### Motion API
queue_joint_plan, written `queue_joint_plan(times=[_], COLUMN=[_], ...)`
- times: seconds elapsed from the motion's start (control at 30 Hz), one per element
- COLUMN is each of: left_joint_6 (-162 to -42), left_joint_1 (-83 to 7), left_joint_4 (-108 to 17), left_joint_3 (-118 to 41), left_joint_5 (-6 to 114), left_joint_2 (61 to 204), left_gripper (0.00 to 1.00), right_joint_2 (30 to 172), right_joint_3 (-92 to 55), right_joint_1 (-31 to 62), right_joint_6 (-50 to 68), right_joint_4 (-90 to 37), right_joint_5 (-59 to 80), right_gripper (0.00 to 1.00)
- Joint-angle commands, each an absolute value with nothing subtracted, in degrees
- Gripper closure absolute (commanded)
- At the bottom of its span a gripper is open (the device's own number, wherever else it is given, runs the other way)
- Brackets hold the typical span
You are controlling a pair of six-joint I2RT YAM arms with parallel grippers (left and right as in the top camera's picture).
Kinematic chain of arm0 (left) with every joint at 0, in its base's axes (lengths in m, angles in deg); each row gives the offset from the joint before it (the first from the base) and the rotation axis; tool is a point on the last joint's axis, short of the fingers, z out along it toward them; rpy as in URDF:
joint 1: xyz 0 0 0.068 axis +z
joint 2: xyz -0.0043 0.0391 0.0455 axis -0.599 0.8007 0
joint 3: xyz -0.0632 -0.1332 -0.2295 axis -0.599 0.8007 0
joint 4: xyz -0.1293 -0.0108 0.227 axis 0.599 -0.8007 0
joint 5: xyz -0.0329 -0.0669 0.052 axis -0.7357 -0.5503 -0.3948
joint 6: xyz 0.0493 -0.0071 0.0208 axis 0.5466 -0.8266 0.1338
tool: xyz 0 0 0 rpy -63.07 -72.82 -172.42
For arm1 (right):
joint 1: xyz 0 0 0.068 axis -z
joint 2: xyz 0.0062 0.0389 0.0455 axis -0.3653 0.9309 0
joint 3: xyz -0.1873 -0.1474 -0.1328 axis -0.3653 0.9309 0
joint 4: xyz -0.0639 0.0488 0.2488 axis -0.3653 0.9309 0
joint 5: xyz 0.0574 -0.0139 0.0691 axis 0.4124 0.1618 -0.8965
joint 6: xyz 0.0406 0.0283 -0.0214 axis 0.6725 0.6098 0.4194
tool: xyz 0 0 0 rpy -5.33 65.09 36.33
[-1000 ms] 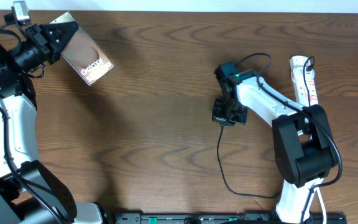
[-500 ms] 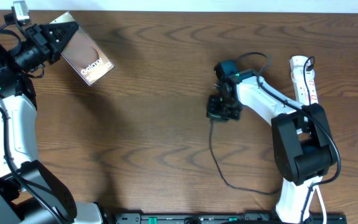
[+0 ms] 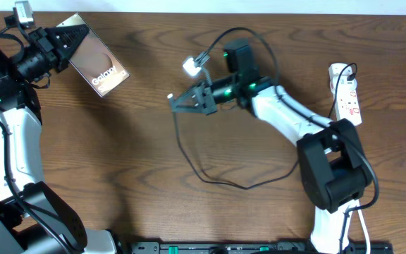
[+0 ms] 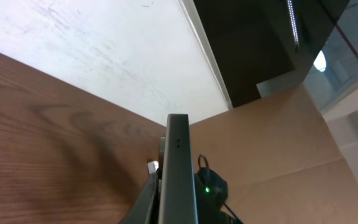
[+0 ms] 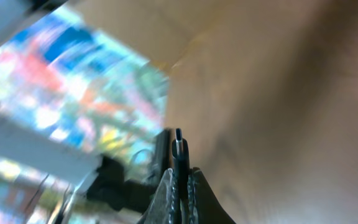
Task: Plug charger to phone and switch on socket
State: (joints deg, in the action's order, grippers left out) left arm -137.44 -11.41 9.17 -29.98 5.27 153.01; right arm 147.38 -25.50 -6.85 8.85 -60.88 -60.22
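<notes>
The bronze-brown phone (image 3: 99, 65) is held raised at the far left, tilted, in my left gripper (image 3: 68, 44), which is shut on its upper end. In the left wrist view the phone (image 4: 178, 168) shows edge-on between the fingers. My right gripper (image 3: 178, 103) is lifted over the middle of the table, pointing left, and is shut on the charger's plug (image 5: 178, 146). The thin black charger cable (image 3: 210, 176) hangs from it and loops on the table. The white socket strip (image 3: 347, 92) lies at the far right.
A small white wrist camera on a wire sits above the right gripper. The right arm (image 3: 287, 116) reaches across from the right side. A black rail runs along the front edge (image 3: 245, 247).
My right gripper has lifted from the table and swung left toward the phone, carrying the charger plug; the cable has trailed after it into a wider loop. The left arm and phone have not moved.
</notes>
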Motion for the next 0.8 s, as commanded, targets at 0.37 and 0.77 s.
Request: queue_joint_plan(times=[0.37,0.77], left_joint_6=[-137.9,-135.6], left_joint_1=[-11.7,-15.8], left_joint_4=[9.5,9.5], left_joint_3=[-30.1,-30.1], left_joint_5=[3.0,-0.7], left_joint_2=[152.9,152.9], left_gripper=[0.93,0.93], right_joint_2=[147.4,147.4], right_joint_3=[-26.2,-26.2], right_joint_1=[-16.2,-15.9], right_joint_6=[26.3,40.1], right_joint_4=[-83.0,-89.9], right_joint_5=[-61.6,-56.3], right_gripper=[0.99,0.99])
